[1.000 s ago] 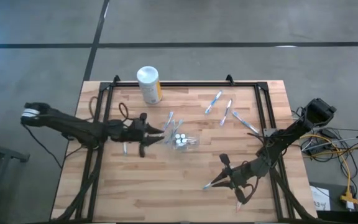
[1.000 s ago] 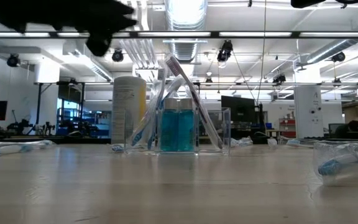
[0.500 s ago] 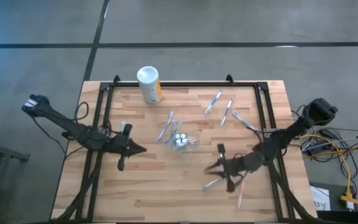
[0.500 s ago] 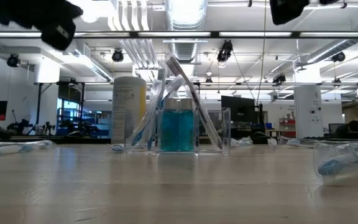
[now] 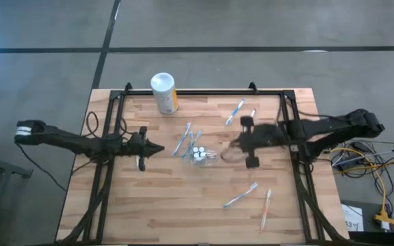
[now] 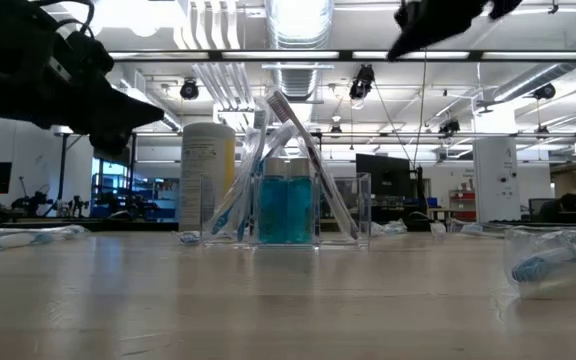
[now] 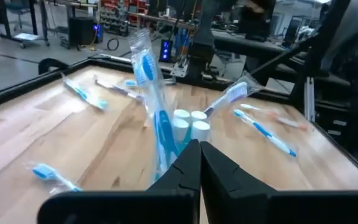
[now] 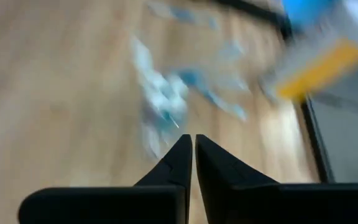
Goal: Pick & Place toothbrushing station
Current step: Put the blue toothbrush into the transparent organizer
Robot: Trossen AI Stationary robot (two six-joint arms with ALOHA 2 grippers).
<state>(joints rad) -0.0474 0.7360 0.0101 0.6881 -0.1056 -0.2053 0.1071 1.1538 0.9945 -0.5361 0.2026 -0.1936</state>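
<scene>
A clear plastic cup stands mid-table with teal white-capped tubes upright inside. Several toothbrushes lean against its rim with their lower ends in it. My left gripper hovers left of the cup, pointing level at it, shut and empty; the left wrist view shows its joined fingertips short of the cup. My right gripper hangs above the table right of the cup, slanting down, shut and empty. Loose toothbrushes lie far right and near right.
A white canister with a yellow label stands at the far edge behind the cup. An orange-tinted toothbrush lies near the front right. Wrapped toothbrushes lie at the low view's sides. A black frame borders the table.
My left gripper has drawn back from the cup toward the table's left edge, sunk lower and shut. My right gripper has risen from the toothbrush near the front right and swung toward the far edge and the cup. That toothbrush stays lying on the table.
</scene>
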